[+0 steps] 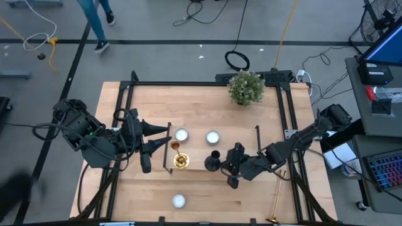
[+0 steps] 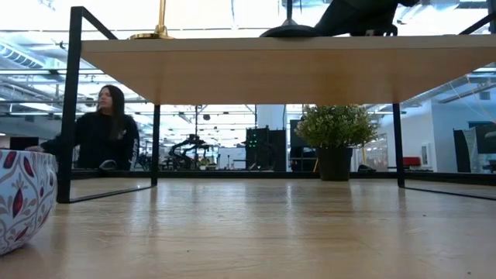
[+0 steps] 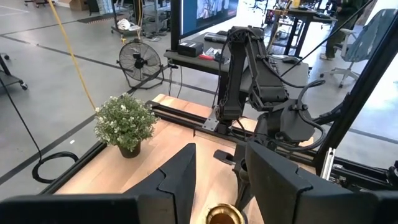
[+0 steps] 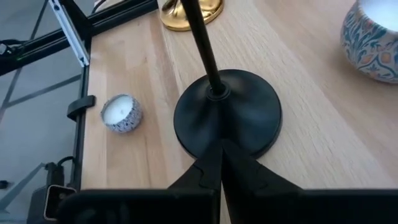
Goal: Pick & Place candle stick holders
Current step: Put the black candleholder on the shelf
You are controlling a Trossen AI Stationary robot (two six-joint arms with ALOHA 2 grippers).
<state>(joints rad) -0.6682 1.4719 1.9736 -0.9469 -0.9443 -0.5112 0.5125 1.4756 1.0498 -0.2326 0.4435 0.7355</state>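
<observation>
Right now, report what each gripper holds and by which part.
Right gripper: shut, empty, above the base of the black candlestick. Left gripper: at the cup top of the gold candlestick; a hold cannot be told.

This is a robotics lab or workshop set in a large open industrial hall. A wooden worktop (image 1: 201, 107) sits in a black metal frame (image 1: 207, 82) on a grey concrete floor (image 1: 157, 31) marked with dark tape lines and strewn with loose cables (image 1: 237, 60). Beside it stands a desk with a monitor (image 1: 383, 47) and keyboard (image 1: 384, 171). A floor fan (image 3: 138, 61), a big screen (image 3: 205, 12) and office chairs (image 3: 364, 43) fill the surroundings. Beyond the worktop, a person (image 2: 97, 132) walks under high ceilings, with more equipment behind. A small potted plant (image 1: 245, 88) decorates the worktop.
</observation>
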